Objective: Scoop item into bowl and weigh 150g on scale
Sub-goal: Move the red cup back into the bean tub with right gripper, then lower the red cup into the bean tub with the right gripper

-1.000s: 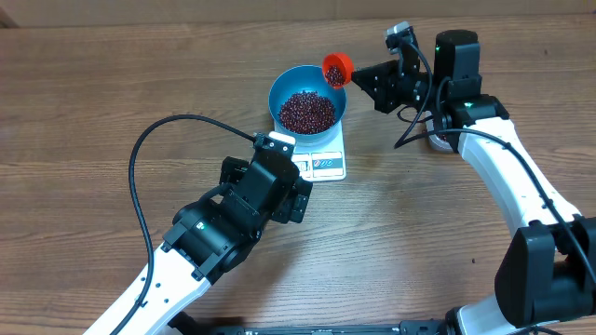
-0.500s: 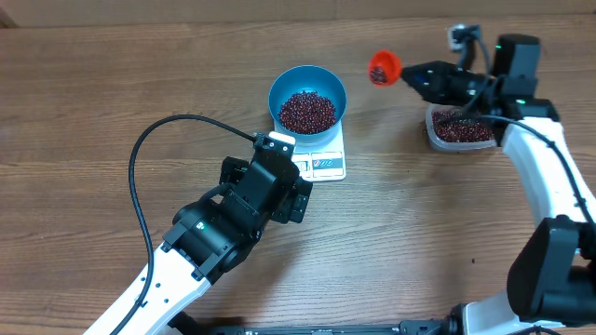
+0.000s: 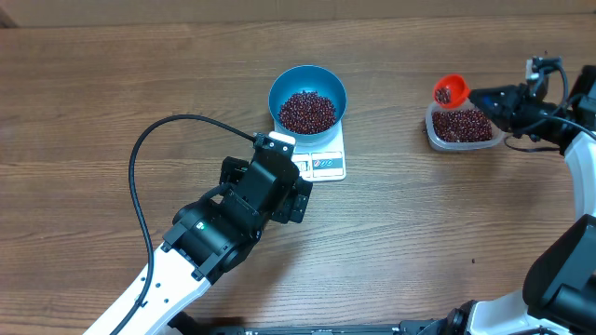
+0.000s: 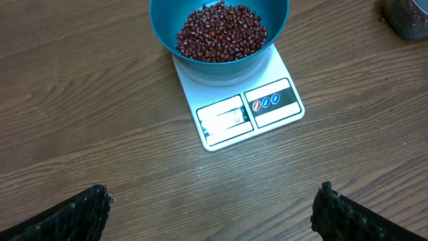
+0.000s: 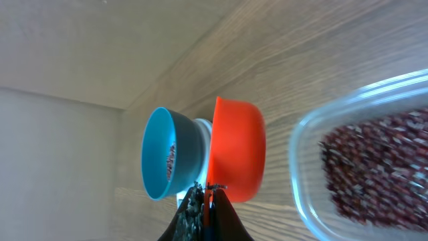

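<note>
A second ago the small orange plastic scoop [image 3: 450,90] hung at the rim of the round deep blue bowl [image 3: 307,67]. Now it has swung well away from the bowl, toward the right arm's side, to the bowl-facing edge of the clear rounded plastic tub [image 3: 431,130]. The right fingers [image 5: 194,207] stay pressed together, pinching the scoop's thin handle. From overhead a few dark grains seem to sit in the cup. This looks like a return trip for another load, or leftover carried back; the display is too small to read, so how near the target stands cannot be told.

The small dark red-brown beans [image 3: 307,111] lie in two lots. One is a heap in the bowl, which rests on the flat white kitchen scale [image 3: 323,163], far from the right fingers. The other fills the tub, just beyond the scoop on the side away from the bowl.

The left fingers [image 4: 73,214] are spread wide with nothing between them. They hover over bare wooden worktop [image 3: 112,84], past the scale's display end, apart from the bowl.
</note>
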You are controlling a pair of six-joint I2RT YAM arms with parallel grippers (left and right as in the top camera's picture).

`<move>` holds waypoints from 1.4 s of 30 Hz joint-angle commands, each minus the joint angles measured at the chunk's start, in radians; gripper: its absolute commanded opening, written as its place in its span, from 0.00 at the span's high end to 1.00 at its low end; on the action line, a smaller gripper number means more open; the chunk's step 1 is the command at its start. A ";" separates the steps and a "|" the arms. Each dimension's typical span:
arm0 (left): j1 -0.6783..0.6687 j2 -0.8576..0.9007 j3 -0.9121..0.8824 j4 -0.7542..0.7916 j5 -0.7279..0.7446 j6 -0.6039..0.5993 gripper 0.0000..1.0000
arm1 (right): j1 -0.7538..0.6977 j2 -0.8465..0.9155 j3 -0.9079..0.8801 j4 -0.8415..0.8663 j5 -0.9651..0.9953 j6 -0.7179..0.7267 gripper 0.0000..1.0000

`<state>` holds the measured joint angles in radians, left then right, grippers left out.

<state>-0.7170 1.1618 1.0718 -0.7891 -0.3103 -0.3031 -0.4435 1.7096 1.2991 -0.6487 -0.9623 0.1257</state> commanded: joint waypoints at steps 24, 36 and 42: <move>0.010 0.003 -0.004 0.000 -0.003 0.008 0.01 | -0.039 -0.188 -0.002 -0.158 0.510 -0.134 0.96; 0.010 0.003 -0.004 0.000 -0.003 0.008 0.01 | 0.085 -0.188 -0.002 -0.117 0.701 -0.135 0.96; 0.010 0.003 -0.004 0.000 -0.003 0.008 0.01 | 0.186 -0.188 -0.002 -0.113 0.911 -0.135 0.96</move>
<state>-0.7170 1.1618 1.0718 -0.7895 -0.3103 -0.3031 -0.2985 1.5417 1.2991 -0.7700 -0.2104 -0.0010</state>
